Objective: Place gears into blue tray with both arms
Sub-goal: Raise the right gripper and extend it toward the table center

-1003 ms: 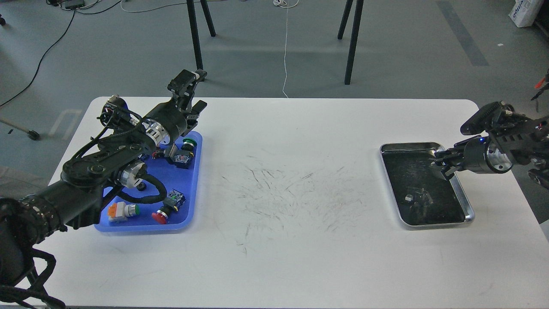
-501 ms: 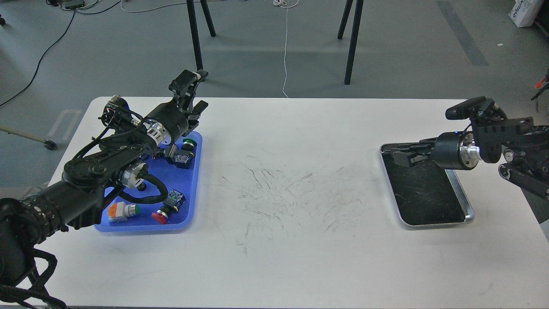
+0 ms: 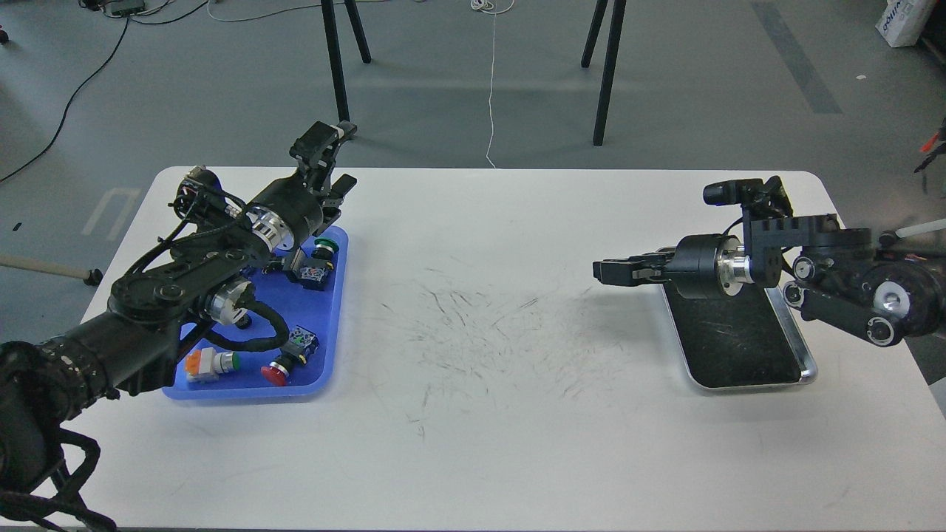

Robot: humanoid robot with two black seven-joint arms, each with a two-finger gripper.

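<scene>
The left arm (image 3: 185,273) comes in from the lower left corner of the view and lies across the blue tray (image 3: 334,310), which sits near the left edge of the white table (image 3: 473,414). The left gripper (image 3: 332,159) is raised past the tray's far end, close to the table's far edge, with its two fingers parted and nothing between them.

In the tray, near its far right corner, a green-capped switch (image 3: 322,250) stands beside a dark switch block (image 3: 310,273). Near the tray's front edge lie an orange and green switch (image 3: 211,363) and a red-capped switch (image 3: 276,374), with another dark switch block (image 3: 301,340) just behind the red one. A small black piece (image 3: 244,322) shows on the blue floor beside the arm's silver joint; it may be one of the gears, but it is too small and too shadowed to be sure.

The middle of the table is marked with dark scratches (image 3: 502,325).

Near the right edge of the table lies a steel tray (image 3: 802,362) with a dark, scratched bottom. The right arm (image 3: 850,284) enters from the right edge of the view and crosses above that tray's far half. The right gripper (image 3: 610,270) reaches just past the tray's left rim, over bare table top. Its fingers point left and appear drawn together, yet they are dark and seen nearly edge-on, so I cannot tell whether they are clenched or whether a gear is between them.
</scene>
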